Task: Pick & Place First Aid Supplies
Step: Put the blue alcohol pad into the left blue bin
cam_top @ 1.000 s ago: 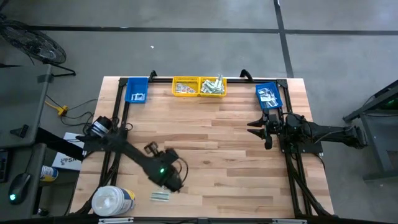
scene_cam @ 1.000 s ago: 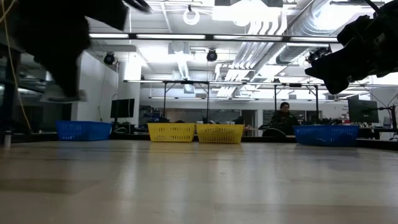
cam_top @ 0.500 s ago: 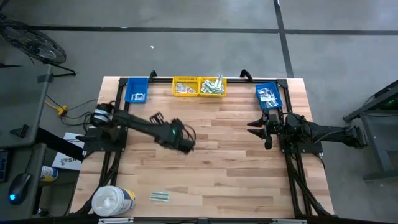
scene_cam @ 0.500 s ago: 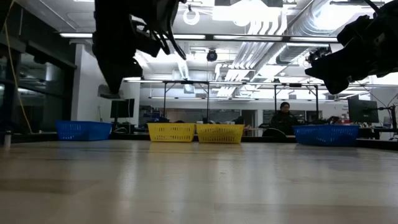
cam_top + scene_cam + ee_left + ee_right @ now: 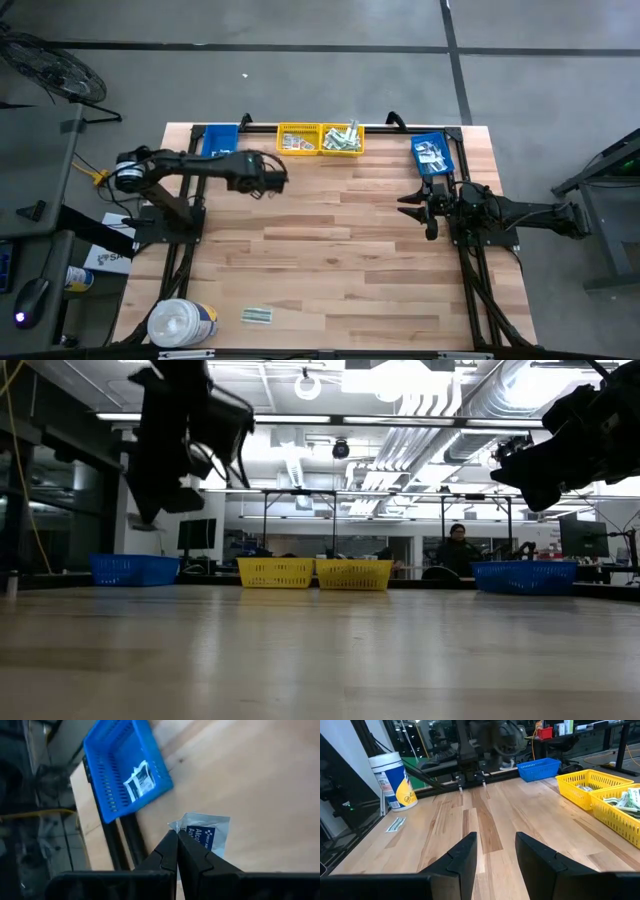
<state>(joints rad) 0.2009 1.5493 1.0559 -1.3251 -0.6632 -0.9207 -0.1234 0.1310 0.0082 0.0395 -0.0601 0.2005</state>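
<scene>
My left gripper hangs over the wood table at its far left, shut on a small white packet with a dark blue mark. Beyond it stands a blue bin with a couple of white packets inside. In the high view the same gripper sits just right of that bin. A pale green strip packet lies flat near the table's front edge. My right gripper waits open at the table's right side, holding nothing. My left gripper pinches the white packet by one corner between its two shut fingers. The fingers slant downward toward the table. The packet sticks out past the fingertips, lifted clear of the wood.
Two yellow bins with packets stand at the far edge, and a second blue bin with packets at the far right. A big white tub stands at the near left corner. A person sits in the room behind.
My left gripper has swung from the near edge, beside the tub and the green strip, toward the far edge and the left blue bin, rolling as it went. It has stayed shut. The green strip has stayed where it lay.
</scene>
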